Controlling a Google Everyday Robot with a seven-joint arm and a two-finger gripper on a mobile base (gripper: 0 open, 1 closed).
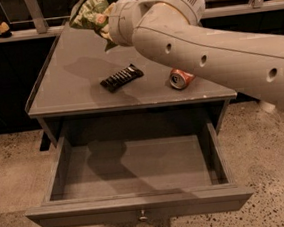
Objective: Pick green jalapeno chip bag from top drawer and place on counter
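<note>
The green jalapeno chip bag (90,10) hangs in the air above the counter's far left part, held at the end of my arm. My gripper (106,29) is shut on the bag's lower right edge, and the wrist hides most of it. The counter (74,92) is a flat grey top with a thin rim. The top drawer (141,207) is pulled fully out below it and holds nothing. Its small round knob (142,217) shows on the front.
A black ribbed candy bar (121,78) lies mid-counter. A red soda can (181,78) lies on its side at the counter's right front. My arm (216,53) crosses above the counter's right side. A railing and a ledge with a small object (1,29) run behind.
</note>
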